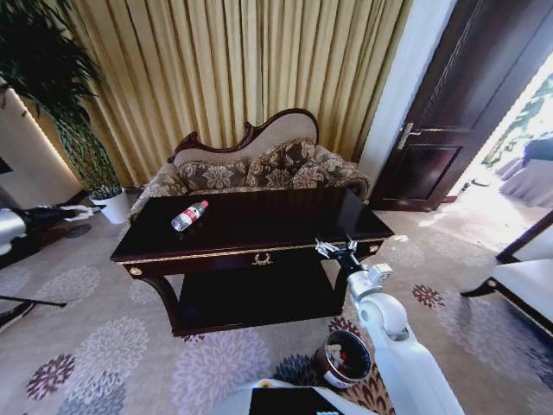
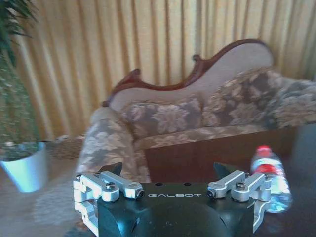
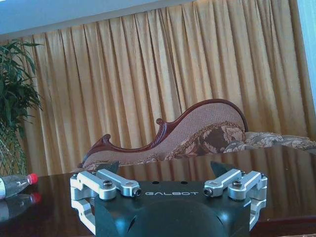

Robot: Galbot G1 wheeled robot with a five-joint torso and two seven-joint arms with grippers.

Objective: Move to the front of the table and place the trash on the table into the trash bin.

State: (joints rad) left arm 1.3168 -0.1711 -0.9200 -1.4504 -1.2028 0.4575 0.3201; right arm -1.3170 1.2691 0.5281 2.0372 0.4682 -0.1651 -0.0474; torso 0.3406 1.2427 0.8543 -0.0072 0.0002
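Observation:
The trash I can see is a clear plastic bottle [image 1: 189, 215] with a red label, lying on its side on the left part of the dark glossy table [image 1: 285, 226]. My right gripper [image 1: 333, 248] hovers open at the table's front right edge, and its wrist view shows the bottle [image 3: 15, 183] far off across the tabletop [image 3: 276, 177]. Out beyond the table's left end, my left gripper [image 1: 85, 210] is also open; the bottle [image 2: 269, 178] lies off to its right, across a gap. The dark round trash bin [image 1: 344, 358] stands on the carpet near my right arm.
A patterned sofa [image 1: 259, 169] stands right behind the table, before gold curtains. A plant in a white pot [image 1: 112, 206] is at the back left. A dark door [image 1: 449, 121] and a pale bench [image 1: 527, 281] are on the right. Carpet surrounds the table.

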